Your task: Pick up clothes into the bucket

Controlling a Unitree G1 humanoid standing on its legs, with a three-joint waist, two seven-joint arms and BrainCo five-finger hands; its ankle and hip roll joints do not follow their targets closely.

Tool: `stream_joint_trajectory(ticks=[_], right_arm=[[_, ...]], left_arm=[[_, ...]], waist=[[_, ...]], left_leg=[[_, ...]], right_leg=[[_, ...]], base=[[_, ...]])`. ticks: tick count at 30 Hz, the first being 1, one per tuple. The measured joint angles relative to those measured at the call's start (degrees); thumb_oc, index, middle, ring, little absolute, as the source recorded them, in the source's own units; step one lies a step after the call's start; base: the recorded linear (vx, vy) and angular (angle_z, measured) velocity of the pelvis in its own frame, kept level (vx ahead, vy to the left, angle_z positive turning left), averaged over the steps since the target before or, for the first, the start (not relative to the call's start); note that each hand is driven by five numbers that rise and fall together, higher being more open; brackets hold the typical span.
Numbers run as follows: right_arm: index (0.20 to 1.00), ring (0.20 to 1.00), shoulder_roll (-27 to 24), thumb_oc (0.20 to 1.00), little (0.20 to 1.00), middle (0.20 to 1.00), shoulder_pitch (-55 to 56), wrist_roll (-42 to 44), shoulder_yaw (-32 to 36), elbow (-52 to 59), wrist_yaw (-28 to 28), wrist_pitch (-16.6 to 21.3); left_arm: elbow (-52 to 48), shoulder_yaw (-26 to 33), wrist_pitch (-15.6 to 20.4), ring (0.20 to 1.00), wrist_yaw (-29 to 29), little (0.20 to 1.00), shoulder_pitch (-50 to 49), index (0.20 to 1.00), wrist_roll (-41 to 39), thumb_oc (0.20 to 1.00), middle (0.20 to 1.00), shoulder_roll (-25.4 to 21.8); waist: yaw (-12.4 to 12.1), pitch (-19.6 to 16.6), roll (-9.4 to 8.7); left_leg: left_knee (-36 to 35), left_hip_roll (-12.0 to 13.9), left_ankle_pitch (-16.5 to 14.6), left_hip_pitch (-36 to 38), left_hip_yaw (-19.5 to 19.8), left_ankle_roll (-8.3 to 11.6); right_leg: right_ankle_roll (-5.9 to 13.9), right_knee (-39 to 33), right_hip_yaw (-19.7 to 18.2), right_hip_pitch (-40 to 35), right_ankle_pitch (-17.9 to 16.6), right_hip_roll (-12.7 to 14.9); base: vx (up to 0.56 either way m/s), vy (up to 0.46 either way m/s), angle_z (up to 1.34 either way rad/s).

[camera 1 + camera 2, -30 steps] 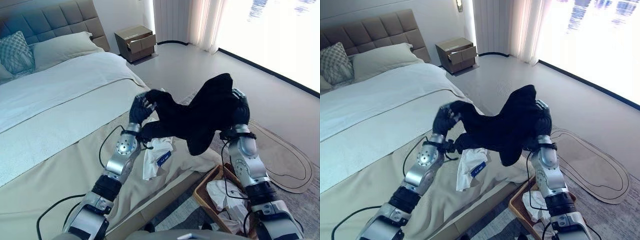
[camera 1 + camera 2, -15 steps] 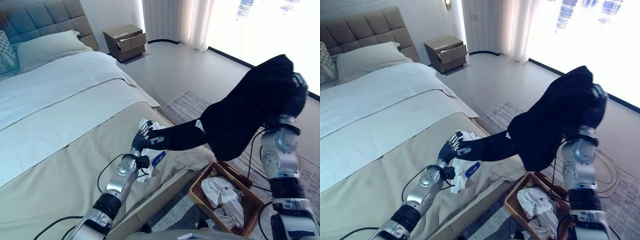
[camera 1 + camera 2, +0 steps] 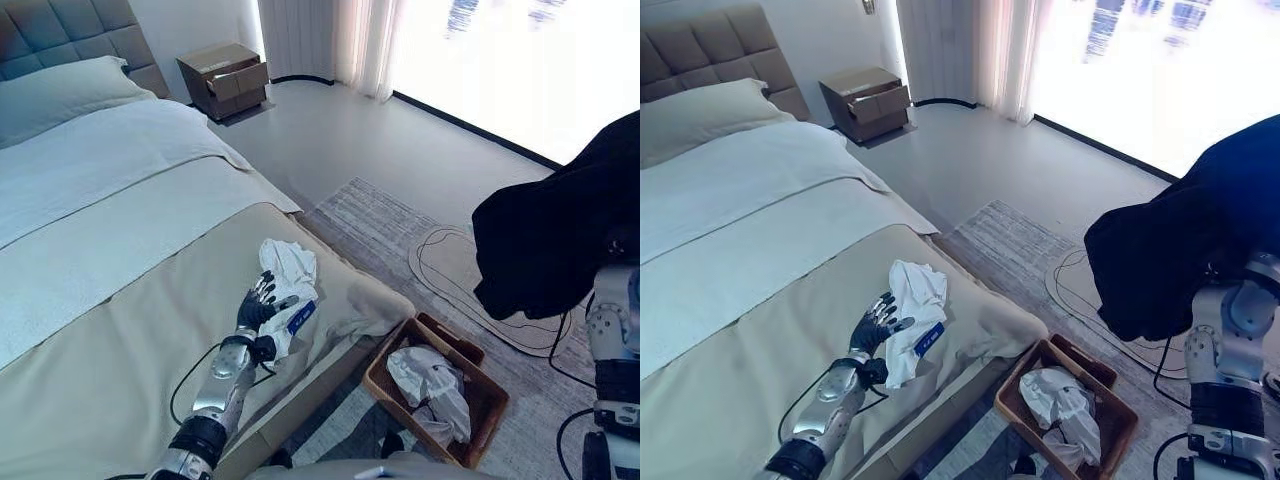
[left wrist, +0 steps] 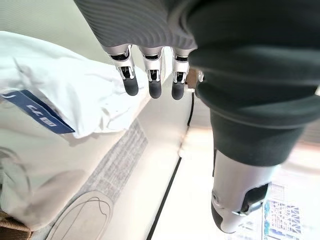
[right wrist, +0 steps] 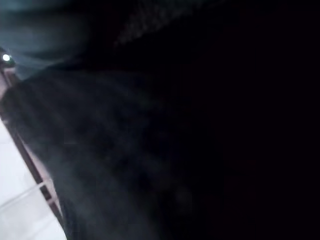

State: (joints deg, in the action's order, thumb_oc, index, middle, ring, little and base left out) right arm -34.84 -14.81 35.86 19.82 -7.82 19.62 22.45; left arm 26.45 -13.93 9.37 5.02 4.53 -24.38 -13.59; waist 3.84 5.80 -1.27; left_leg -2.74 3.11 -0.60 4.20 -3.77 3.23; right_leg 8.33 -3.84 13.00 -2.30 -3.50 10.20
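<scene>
— clothes first: where are they?
— go by size. the bed (image 3: pixel 110 300) takes up the robot's left side, with a beige cover near us, a pale sheet further up, a pillow (image 3: pixel 60 92) and a padded grey headboard (image 3: pixel 65 30) at the far end. beyond it lies smooth grey floor (image 3: pixel 360 130), a bright window (image 3: pixel 540 60) with sheer curtains (image 3: pixel 325 40) along the far wall, and a brown nightstand (image 3: pixel 223 78) with its drawer pulled partly out. a grey rug (image 3: pixel 400 235) lies beside the bed, with a paler oval mat (image 3: pixel 450 265) on it.
— and the garments?
— the black garment (image 3: pixel 555 240) hangs in a big bunch high on the robot's right, draped over the top of the right arm, up in the air to the right of the basket and above it. the right hand is buried in the cloth, so i cannot tell how its fingers sit; its wrist view is dark fabric.
— the basket?
— a brown woven basket (image 3: pixel 487 400) stands on the rug just beside the bed's corner, with white clothing (image 3: pixel 430 385) heaped inside.
— anything left on the bed?
— a white garment (image 3: pixel 290 285) with a small blue label (image 3: pixel 302 319) lies crumpled near the bed's edge. the left hand (image 3: pixel 260 303) hovers above its near side, fingers (image 4: pixel 152 82) straight and spread, holding nothing.
</scene>
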Motion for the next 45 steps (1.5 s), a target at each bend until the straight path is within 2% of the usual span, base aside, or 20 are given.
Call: stream_joint_trajectory(ticks=[10,19,22,23,26,29,34,39,45], right_arm=[[0.2,0.2,-0.2,0.2,0.2,0.2,3.06,1.24,1.32,-0.08,-0.37,-0.11],[0.2,0.2,3.33,0.2,0.2,0.2,10.55,-6.51,2.03,-0.88,-0.3,-2.07],[0.2,0.2,4.35,0.2,0.2,0.2,10.45,-7.84,1.97,-3.29,0.4,-2.67],[0.2,0.2,4.63,0.2,0.2,0.2,9.47,-8.3,1.95,-4.32,0.87,-2.9],[0.2,0.2,5.4,0.2,0.2,0.2,8.41,-8.78,1.81,-4.61,0.97,-3.87],[0.2,0.2,6.2,0.2,0.2,0.2,6.98,-10.64,1.65,-4.24,1.82,-3.88],[0.2,0.2,7.67,0.2,0.2,0.2,6.48,-12.71,0.38,-3.55,2.57,-3.94],[0.2,0.2,9.56,0.2,0.2,0.2,5.77,-13.47,-0.51,-2.81,2.64,-3.97],[0.2,0.2,8.88,0.2,0.2,0.2,3.91,-15.01,-2.51,-2.63,4.4,-4.29]], left_arm=[[-0.68,1.91,1.21,1.0,0.02,1.0,-0.87,1.0,-0.01,1.0,1.0,-0.43],[-6.02,4.48,2.93,1.0,-0.44,1.0,-3.59,1.0,-0.12,1.0,1.0,-1.28],[-7.56,4.73,4.01,1.0,-0.6,1.0,-3.52,1.0,-1.51,1.0,1.0,-1.32],[-7.98,4.79,4.51,1.0,-0.55,1.0,-3.12,1.0,-2.29,1.0,1.0,-1.67],[-7.99,5.4,4.63,1.0,-0.37,1.0,-3.08,1.0,-3.44,1.0,1.0,-1.66],[-8.64,6.29,5.09,1.0,0.4,1.0,-2.41,1.0,-3.48,1.0,1.0,-2.26],[-10.42,6.87,6.17,1.0,2.0,1.0,-1.56,1.0,-3.47,1.0,1.0,-2.68],[-13.39,8.97,6.89,1.0,3.79,1.0,-1.02,1.0,-3.48,1.0,1.0,-2.83],[-18.96,10.43,8.38,1.0,5.28,1.0,-0.15,1.0,-3.89,1.0,1.0,-2.98]], waist=[[-0.02,0.01,-0.25],[0.07,0.99,-0.18],[0.15,3.64,-0.04],[0.13,6.05,-0.11],[0.1,9.88,-0.07],[0.32,13.5,-0.17],[0.49,16.3,-0.15],[1.26,18.35,-0.09],[1.4,20.15,0.16]], left_leg=[[-0.15,-0.01,0.01,-0.14,-0.77,0.01],[0.82,-0.21,0.0,-0.97,-0.88,-0.01],[3.9,-0.65,-0.5,-4.02,-0.91,-0.21],[6.81,-0.96,-0.99,-6.42,-1.06,-0.66],[10.89,-1.31,-2.39,-9.17,-1.88,-0.82],[18.14,-1.28,-5.44,-14.48,-2.39,-1.36],[25.9,-0.67,-7.92,-21.5,-2.33,-1.76],[31.35,-0.55,-8.97,-27.51,-2.38,-2.22],[38.28,-0.3,-10.57,-35.47,-2.19,-2.3]], right_leg=[[0.11,-0.08,-0.71,0.55,-0.25,0.0],[0.1,1.06,-1.25,1.82,-0.2,0.25],[-0.05,4.66,-1.71,5.12,0.48,1.06],[-0.07,8.27,-2.72,8.17,1.19,1.85],[-0.36,12.88,-3.99,11.65,2.16,2.78],[-0.73,17.82,-4.8,16.58,4.26,3.98],[-1.0,22.65,-4.94,22.42,4.61,4.66],[-1.28,27.89,-5.88,28.57,5.01,5.4],[-1.81,35.31,-7.4,37.13,6.83,5.82]], base=[[-0.01,-0.009,-0.03],[-0.04,0.003,-0.02],[-0.15,0.024,-0.02],[-0.14,0.012,-0.08],[-0.16,0.007,-0.11],[-0.12,-0.013,-0.07],[-0.11,-0.012,-0.04],[-0.12,-0.025,-0.03],[-0.11,-0.022,-0.01]])
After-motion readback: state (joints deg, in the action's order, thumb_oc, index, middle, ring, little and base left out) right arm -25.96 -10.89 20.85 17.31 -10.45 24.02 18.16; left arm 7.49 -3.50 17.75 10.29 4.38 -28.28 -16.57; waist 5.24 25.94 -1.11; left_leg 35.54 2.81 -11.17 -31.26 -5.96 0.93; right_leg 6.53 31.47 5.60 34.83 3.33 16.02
